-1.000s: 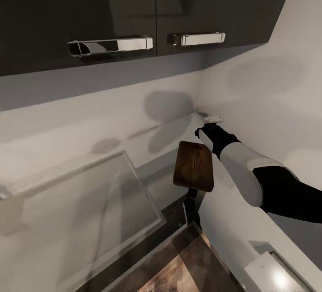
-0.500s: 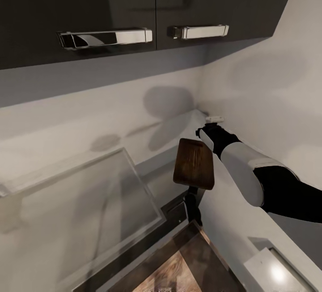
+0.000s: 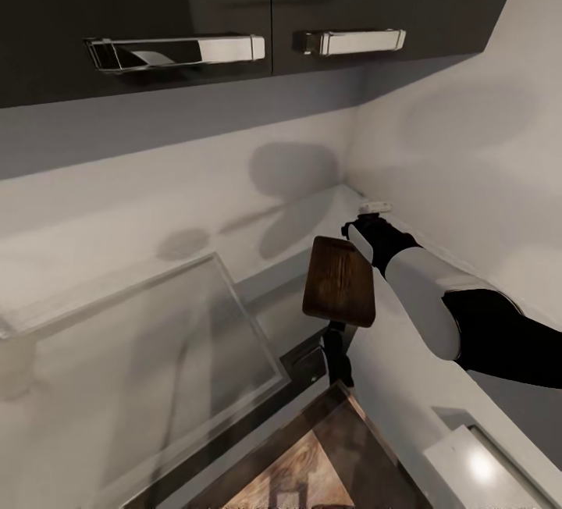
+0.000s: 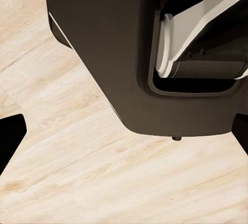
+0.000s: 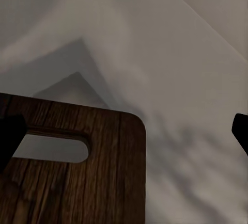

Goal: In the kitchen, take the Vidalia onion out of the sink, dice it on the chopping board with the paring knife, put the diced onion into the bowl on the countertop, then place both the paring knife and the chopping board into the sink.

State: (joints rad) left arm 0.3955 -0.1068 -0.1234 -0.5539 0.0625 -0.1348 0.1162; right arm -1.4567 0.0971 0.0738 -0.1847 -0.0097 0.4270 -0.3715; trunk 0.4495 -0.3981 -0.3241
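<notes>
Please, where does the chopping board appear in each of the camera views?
Head view: the chopping board is a little right of centre, beside the right arm, over the white countertop.
Right wrist view: the board fills the lower left, its slot handle showing.
Left wrist view: wooden floor and the robot's dark base.
Shared landmark: the board's rounded corner.

Your right arm [image 3: 437,302] reads as a smooth white rounded forearm shell [image 3: 417,298], capped toward the hand by a matte black wrist section [image 3: 382,240] and joined behind by a black elbow and upper-arm segment [image 3: 499,337]. A small white plate [image 3: 375,205] sits at the far end beyond the black wrist.

Under your left wrist camera you see the dark charcoal base body [image 4: 113,53], flat-topped with angled, rounded edges. A recessed rounded opening [image 4: 196,43] in it shows a white curved link [image 4: 196,28] over a dark grey cylinder [image 4: 206,69]. A tiny dark stud [image 4: 176,138] sits at the base's edge.
</notes>
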